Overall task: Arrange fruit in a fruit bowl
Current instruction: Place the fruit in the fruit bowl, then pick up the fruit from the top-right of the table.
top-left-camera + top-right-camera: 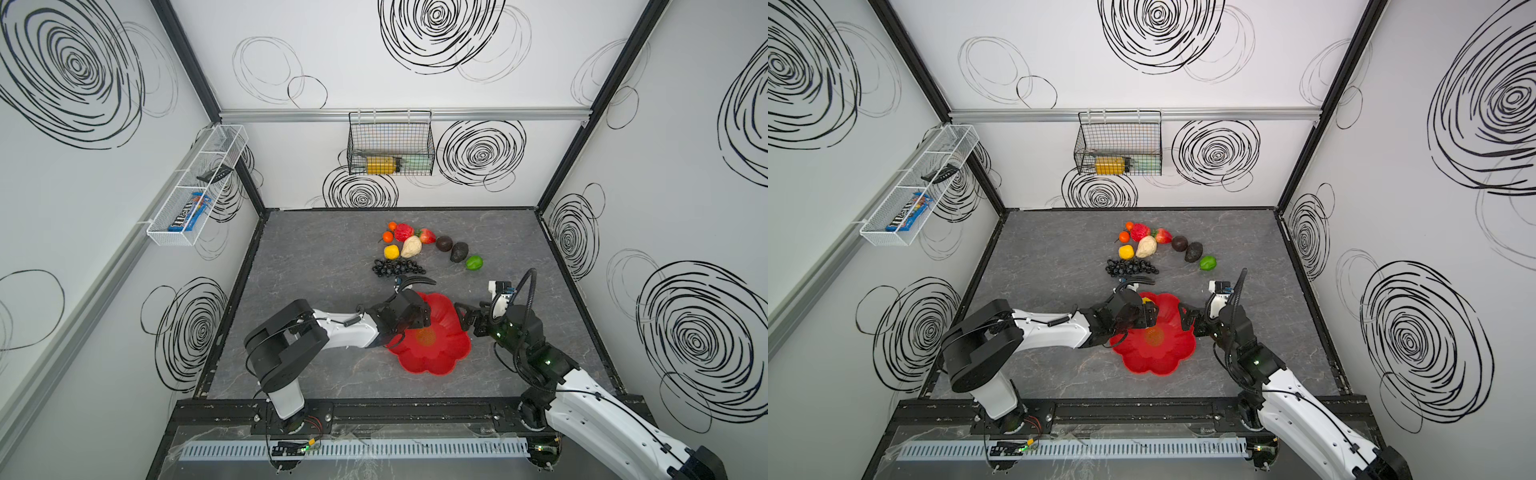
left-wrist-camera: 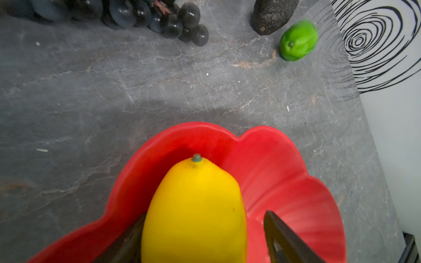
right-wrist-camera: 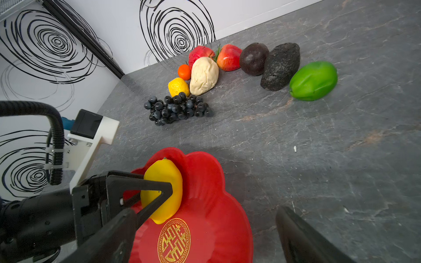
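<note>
Lemon (image 2: 193, 193) fills the left wrist view, sitting between the fingers of the left gripper (image 2: 205, 215). Jaws are parted: clear gap on one side, other finger touching or just beside it, can't tell which. So it's not clamped. It rests in the fruit bowl (image 2: 284, 182), against a far petal's sloped wall, not on the flat centre.

Risk 1: a skewed pull-out lets the near finger drag it over the scalloped rim.
Risk 2: it rolls down-slope once the fingers clear, probably harmless.
Risk 3: the right gripper (image 1: 464, 318) is wide open and empty, just beside the bowl's rim. A nudge could slide a bowl that looks light.
Risk 4: the grape bunch (image 3: 177, 109) lies near, beyond the rim, so a forward lift-out could clip it.

Farther out, the lime (image 3: 313, 80) and avocados (image 3: 280, 67) wait on the table (image 3: 319, 159).
</note>
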Robot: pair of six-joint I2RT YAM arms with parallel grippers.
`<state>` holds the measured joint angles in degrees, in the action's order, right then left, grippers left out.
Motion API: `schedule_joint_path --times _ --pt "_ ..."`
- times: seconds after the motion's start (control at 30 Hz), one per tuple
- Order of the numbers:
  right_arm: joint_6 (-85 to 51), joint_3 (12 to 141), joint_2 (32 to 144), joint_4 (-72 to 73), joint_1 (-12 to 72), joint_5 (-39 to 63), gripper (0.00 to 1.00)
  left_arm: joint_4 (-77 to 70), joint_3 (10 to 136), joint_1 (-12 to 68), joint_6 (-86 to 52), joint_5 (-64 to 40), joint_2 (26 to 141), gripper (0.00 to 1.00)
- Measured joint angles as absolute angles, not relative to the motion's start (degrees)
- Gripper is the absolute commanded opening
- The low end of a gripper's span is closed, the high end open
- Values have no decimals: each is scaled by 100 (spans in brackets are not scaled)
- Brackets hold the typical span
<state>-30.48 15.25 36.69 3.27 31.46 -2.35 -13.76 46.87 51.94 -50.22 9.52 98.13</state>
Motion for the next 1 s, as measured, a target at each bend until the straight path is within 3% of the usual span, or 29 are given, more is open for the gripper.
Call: schedule_joint_path --times 0.13,0.37,0.7,1.0 --pt "-3070 1531 3734 327 3142 -215 100 -1345 4661 5194 -5022 980 9636 90" --pt "-2904 1881 4016 207 3024 -215 98 -1315 4486 5166 -5000 1135 9137 90" --pt "-2604 2862 5240 23 1774 443 99 -1326 3872 4764 -4571 1326 7835 91" --pt "-2617 4327 7172 -113 1393 904 98 -1406 2775 3745 -3664 1160 6034 94"
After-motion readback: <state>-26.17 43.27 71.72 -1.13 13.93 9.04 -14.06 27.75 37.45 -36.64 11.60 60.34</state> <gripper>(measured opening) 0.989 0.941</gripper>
